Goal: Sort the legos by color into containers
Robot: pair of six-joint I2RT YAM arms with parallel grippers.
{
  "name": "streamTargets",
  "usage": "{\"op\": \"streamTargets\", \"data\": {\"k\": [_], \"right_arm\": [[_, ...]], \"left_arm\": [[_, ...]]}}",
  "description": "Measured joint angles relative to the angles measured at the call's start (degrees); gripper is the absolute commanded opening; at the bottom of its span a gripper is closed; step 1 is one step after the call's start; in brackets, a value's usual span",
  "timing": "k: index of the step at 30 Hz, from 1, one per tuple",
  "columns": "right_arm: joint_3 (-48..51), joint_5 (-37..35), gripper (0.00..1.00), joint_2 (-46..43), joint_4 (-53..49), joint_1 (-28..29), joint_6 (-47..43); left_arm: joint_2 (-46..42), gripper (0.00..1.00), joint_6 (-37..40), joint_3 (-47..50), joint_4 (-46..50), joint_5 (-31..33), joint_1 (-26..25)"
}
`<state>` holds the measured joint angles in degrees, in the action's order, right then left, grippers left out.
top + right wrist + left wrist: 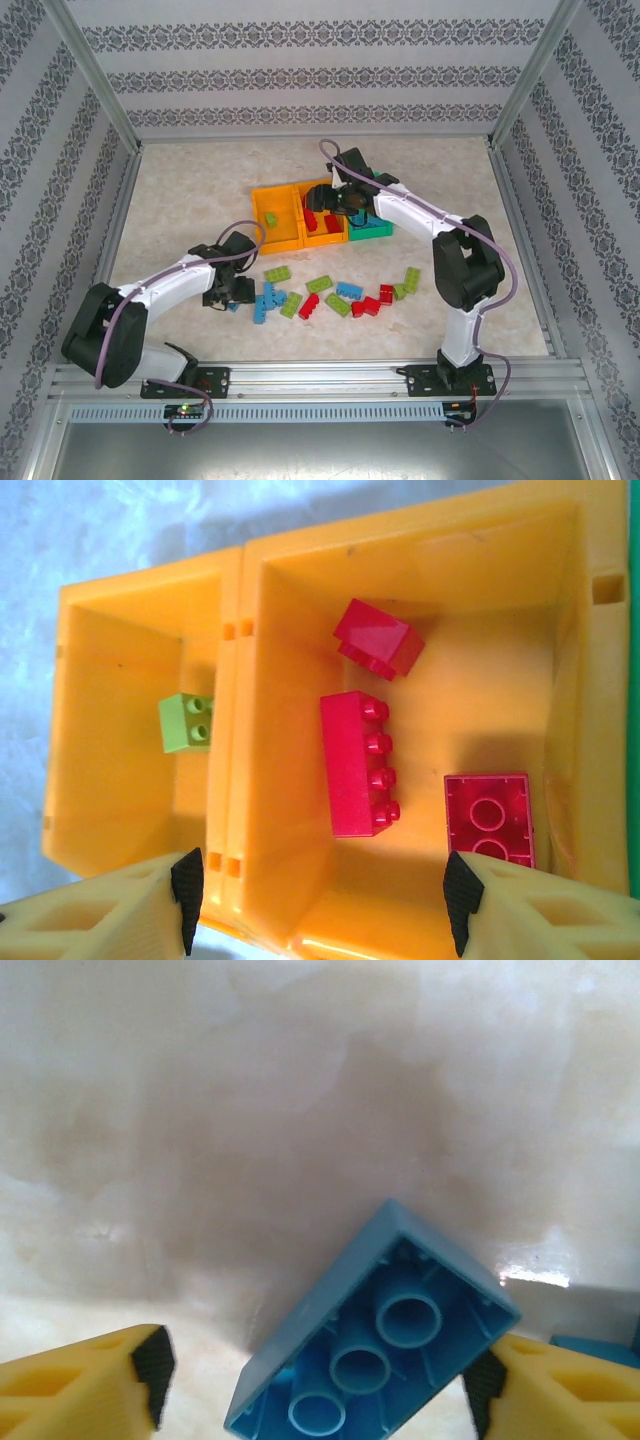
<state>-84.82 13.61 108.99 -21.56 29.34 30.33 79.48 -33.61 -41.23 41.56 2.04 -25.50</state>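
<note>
Loose legos lie in a band across the near table: lime green (277,273), blue (348,290) and red (366,306) ones. My left gripper (228,297) is low at the band's left end. In the left wrist view its jaws (318,1385) stand open around an upside-down blue brick (390,1320); the right pad (482,1388) is at the brick's corner, the left pad (152,1372) apart from it. My right gripper (345,203) hovers open and empty (325,900) over the middle orange container (480,610), which holds three red bricks (355,765). The left orange container (110,780) holds one lime green brick (187,722).
The green container (372,232) adjoins the orange pair on the right, partly under my right arm. Aluminium rails (320,375) and patterned walls close in the table. More blue bricks (265,300) lie just right of my left gripper.
</note>
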Motion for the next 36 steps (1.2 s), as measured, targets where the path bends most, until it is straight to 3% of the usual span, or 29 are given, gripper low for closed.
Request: {"op": "streamTargets", "data": {"k": [11, 15, 23, 28, 32, 36], "right_arm": [[6.14, -0.46, 0.68, -5.22, 1.66, -3.19, 0.94], [9.84, -1.95, 0.69, -8.11, 1.68, -4.15, 0.85], [20.06, -6.73, 0.75, -18.6, 2.47, -8.68, 0.85], [26.88, -9.27, 0.77, -25.14, 3.13, -13.88, 0.96], [31.36, -10.29, 0.78, -28.76, 3.41, -17.42, 1.36], [35.54, -10.91, 0.79, -31.98, 3.41, -19.58, 1.99]], "left_arm": [[4.48, 0.31, 1.53, -1.14, -1.84, -2.12, -0.42], [4.04, 0.24, 1.38, -1.29, -1.68, -1.77, -0.42], [-2.67, 0.22, 0.02, -2.21, -1.18, 1.46, -0.39], [-4.42, 0.23, 0.09, -10.01, -1.33, 0.9, -0.39], [-0.52, 0.23, 0.39, -17.94, -4.35, -2.84, -0.72], [9.66, 0.23, 2.12, -29.24, -7.37, -7.89, -3.32]]}}
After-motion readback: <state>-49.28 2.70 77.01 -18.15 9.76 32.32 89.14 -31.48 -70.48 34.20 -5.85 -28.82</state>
